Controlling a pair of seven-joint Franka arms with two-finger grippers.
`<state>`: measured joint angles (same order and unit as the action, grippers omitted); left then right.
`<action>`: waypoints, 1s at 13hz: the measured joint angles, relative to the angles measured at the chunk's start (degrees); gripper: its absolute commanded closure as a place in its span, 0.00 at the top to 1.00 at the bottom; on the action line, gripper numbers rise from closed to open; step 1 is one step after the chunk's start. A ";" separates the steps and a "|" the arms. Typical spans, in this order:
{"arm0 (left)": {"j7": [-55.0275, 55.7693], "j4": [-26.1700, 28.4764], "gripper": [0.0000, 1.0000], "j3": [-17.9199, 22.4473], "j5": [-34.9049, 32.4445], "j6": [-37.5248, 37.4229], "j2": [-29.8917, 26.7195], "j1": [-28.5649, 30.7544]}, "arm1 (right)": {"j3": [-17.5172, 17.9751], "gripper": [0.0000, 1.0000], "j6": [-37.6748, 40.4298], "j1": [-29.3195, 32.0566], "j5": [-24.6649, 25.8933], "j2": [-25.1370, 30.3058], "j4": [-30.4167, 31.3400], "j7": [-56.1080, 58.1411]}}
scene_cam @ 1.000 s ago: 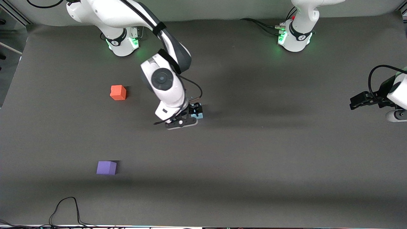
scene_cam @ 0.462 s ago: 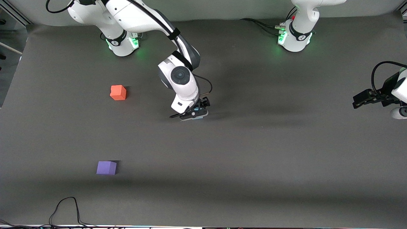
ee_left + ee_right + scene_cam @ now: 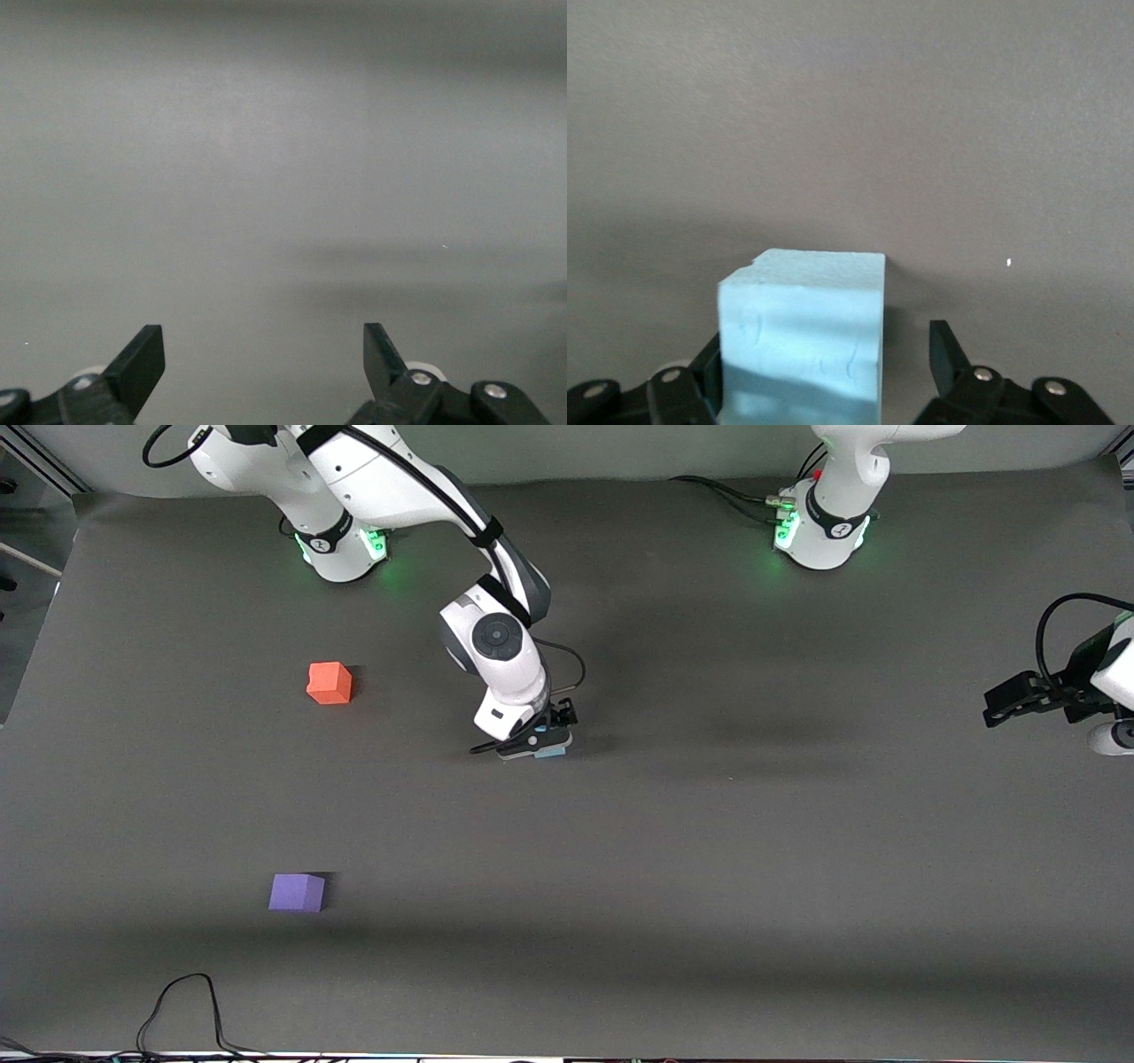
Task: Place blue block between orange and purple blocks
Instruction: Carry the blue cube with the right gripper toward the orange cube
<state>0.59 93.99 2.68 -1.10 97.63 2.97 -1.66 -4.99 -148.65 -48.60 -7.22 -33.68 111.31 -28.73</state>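
Observation:
The blue block [image 3: 555, 751] sits on the dark mat near the middle of the table, mostly hidden under my right gripper [image 3: 540, 742]. In the right wrist view the block [image 3: 802, 336] stands between the open fingers of the right gripper [image 3: 826, 347]; one finger is against its side and the other [image 3: 946, 352] is apart from it. The orange block [image 3: 330, 683] lies toward the right arm's end. The purple block [image 3: 297, 892] lies nearer the front camera than the orange one. My left gripper [image 3: 1010, 700] waits open and empty at the left arm's end [image 3: 264, 343].
A black cable [image 3: 186, 1001] loops on the mat near the front edge, nearer the camera than the purple block. The two arm bases [image 3: 341, 545] [image 3: 824, 531] stand along the back edge.
My right gripper has come down around the blue block and then shifted slightly toward the right arm's end. The left gripper drifted a little outward. The blocks have not moved.

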 measured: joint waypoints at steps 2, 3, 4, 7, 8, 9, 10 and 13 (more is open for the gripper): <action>-0.32 0.00 1.00 -0.05 0.01 -0.01 0.00 -0.05 | -0.13 0.44 -0.14 0.01 0.00 0.01 0.19 0.00; -0.46 0.00 1.00 -0.18 0.02 -0.01 0.00 -0.05 | -0.36 0.39 -0.18 0.02 0.00 0.04 0.16 0.00; -0.53 0.00 1.00 -0.44 0.02 -0.01 0.00 -0.06 | -0.68 0.31 -0.21 0.08 0.00 0.09 0.09 0.00; -0.56 0.01 1.00 -0.85 0.09 -0.10 0.00 -0.20 | -1.38 0.22 1.35 1.71 0.00 1.29 -0.75 0.03; -0.61 0.02 1.00 -0.88 0.11 -0.16 0.00 -0.30 | -1.49 0.21 4.17 2.68 0.00 2.52 -1.50 0.25; -0.69 0.02 1.00 -0.94 0.12 -0.28 0.00 -0.44 | -1.63 0.21 7.79 4.08 0.00 4.29 -2.43 0.99; -0.82 0.03 1.00 -1.02 0.12 -0.36 0.00 -0.61 | -2.09 0.21 11.63 6.08 0.01 6.46 -3.39 3.01; -1.11 0.05 1.00 -1.40 0.12 -0.93 0.00 -0.97 | -4.32 0.21 23.12 15.81 0.01 12.77 -6.41 15.52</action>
<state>-0.52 94.04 1.29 -0.98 96.71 2.97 -2.62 -9.31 -125.54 -32.79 -7.21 -20.91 104.90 -13.21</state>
